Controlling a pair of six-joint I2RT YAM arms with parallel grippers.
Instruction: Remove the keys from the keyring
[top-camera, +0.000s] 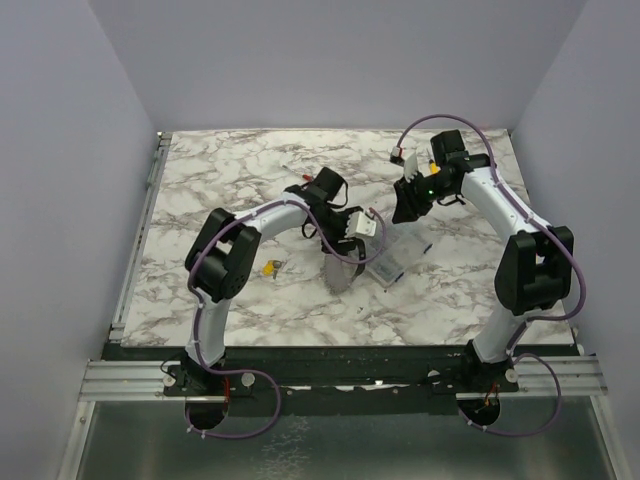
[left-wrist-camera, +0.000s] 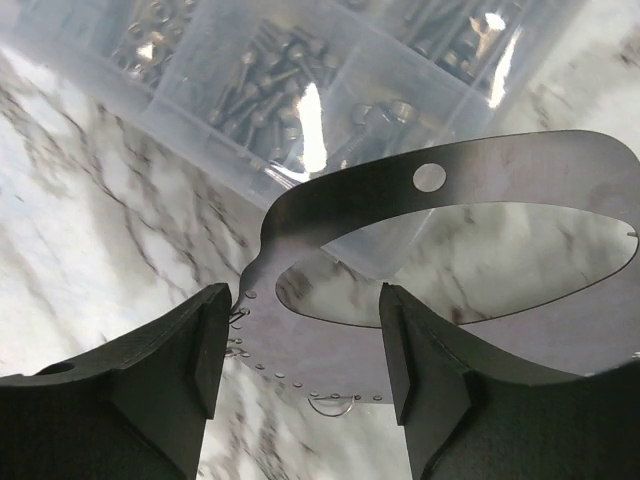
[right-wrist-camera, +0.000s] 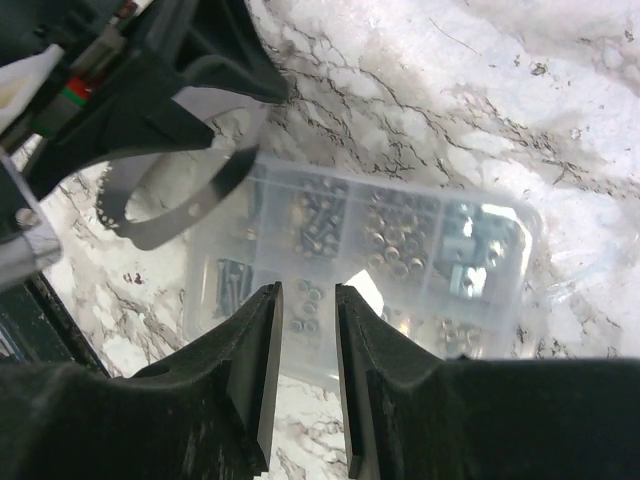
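My left gripper (top-camera: 343, 252) is shut on a wide grey metal hoop, and holds it just above the table's middle. In the left wrist view the hoop's flat band (left-wrist-camera: 330, 340) spans between my two fingers (left-wrist-camera: 212, 345), and a small wire loop (left-wrist-camera: 335, 405) hangs from its perforated edge. No key shows on the hoop. A small bunch of grey keys with a yellow tag (top-camera: 270, 267) lies on the marble left of the hoop. My right gripper (top-camera: 403, 208) hovers above the clear box, its jaws a narrow gap apart and empty (right-wrist-camera: 308, 295). The hoop also shows in the right wrist view (right-wrist-camera: 170, 205).
A clear plastic compartment box (top-camera: 395, 258) full of screws and nuts lies just right of the hoop; it also shows in the wrist views (left-wrist-camera: 300, 90) (right-wrist-camera: 400, 250). The marble table (top-camera: 220, 170) has grey walls on three sides.
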